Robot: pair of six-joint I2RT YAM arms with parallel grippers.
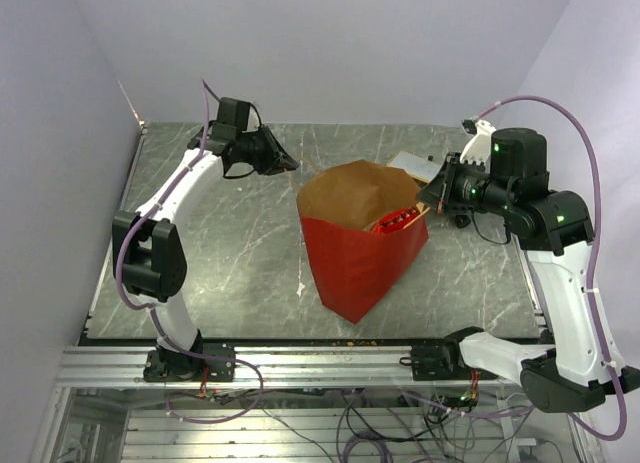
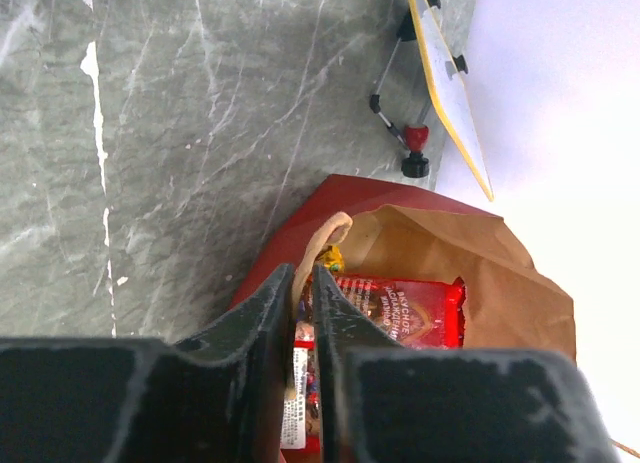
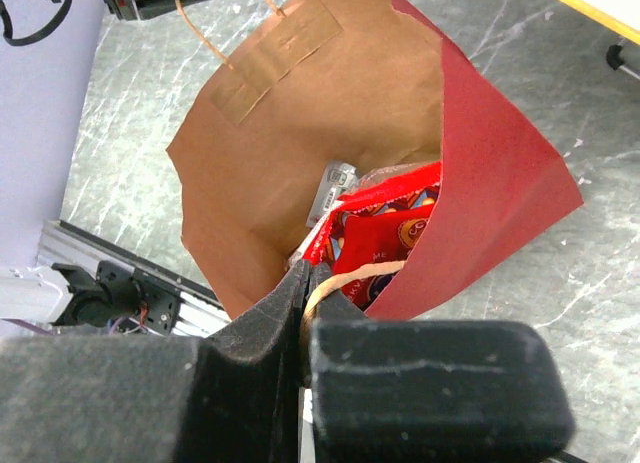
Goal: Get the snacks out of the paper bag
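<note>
Okay, your left gripper (image 2: 303, 274) has its fingers pressed together on the left loop handle (image 2: 324, 233). Your right gripper (image 3: 305, 274) is pinched tight on the right loop handle (image 3: 346, 274). Between them the paper bag (image 1: 355, 268) stands mid-table with its mouth pulled open.

Snacks are all inside: the red chip bag (image 3: 388, 231) sits on top and a silver packet (image 3: 336, 188) is tucked behind it. None are on the table (image 1: 220, 263), so I'd call this the hold-open step, with extraction not yet begun.

Next, you likely free one handle and send that gripper down through the mouth for the chip bag. The brown rim may sag once released, so enter from above.

Mind the white board (image 1: 412, 163) just behind the bag on your right side. Bare table lies left of the bag, good room for drop-offs.
</note>
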